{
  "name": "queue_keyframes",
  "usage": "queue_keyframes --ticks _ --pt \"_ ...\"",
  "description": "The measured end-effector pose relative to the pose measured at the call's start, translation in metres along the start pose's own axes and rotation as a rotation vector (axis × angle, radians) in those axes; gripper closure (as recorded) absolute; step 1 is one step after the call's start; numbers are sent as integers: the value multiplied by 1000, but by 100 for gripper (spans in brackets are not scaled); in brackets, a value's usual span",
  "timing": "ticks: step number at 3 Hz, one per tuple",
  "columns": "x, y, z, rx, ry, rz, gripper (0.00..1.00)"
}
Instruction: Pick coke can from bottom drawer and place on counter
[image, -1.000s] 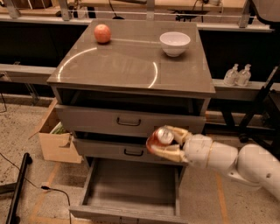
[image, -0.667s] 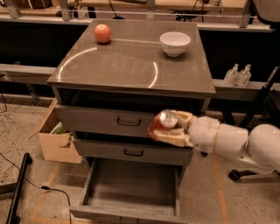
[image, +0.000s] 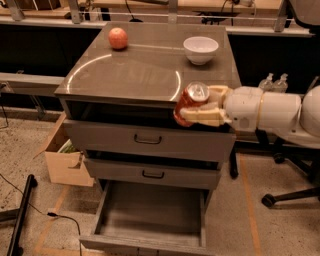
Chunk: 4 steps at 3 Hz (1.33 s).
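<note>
- Hangs the coke can (image: 189, 102) in the air right at the front edge of the counter (image: 130, 75), nearer the front right corner than the front left, tilted, with the silver top turned upward.
- Overlaps, with the can's red side, the front edge and the dark gap just beneath it; cannot tell whether can and counter touch.
- Grips the can with the jaws of the gripper (image: 194, 107), reaching in from the right: one of the tan fingers (image: 202, 116) lies across the can's lower side, the other sits up behind its top.
- Runs back from there into a thick white arm (image: 265, 110) that goes out past the counter's right edge.
- Leaves the bottom drawer (image: 145, 244) pulled far out below the front edge, well apart from the can.
- Stacks the top drawer (image: 115, 137) and the middle drawer (image: 120, 170), each with a dark handle, between counter and bottom drawer.
- Carries a round orange-red fruit (image: 118, 38) near the back left corner and a white bowl (image: 200, 49) near the back right corner.
- Stands a cardboard box (image: 65, 162) on the floor beyond the left edge.
</note>
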<state>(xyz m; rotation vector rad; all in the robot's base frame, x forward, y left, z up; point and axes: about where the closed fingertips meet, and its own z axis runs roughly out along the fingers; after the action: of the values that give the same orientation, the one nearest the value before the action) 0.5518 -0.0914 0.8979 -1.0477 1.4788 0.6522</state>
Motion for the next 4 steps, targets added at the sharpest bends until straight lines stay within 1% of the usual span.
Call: queue_keyframes --ticks 1,2,3,4 --pt "-27 -32 9 -54 29 0 100" --pt "-38 -70 33 -103 83 -14 100" --pt "-36 -108 70 -117 121 -34 100" --pt "-29 -139 99 -102 149 -48 100"
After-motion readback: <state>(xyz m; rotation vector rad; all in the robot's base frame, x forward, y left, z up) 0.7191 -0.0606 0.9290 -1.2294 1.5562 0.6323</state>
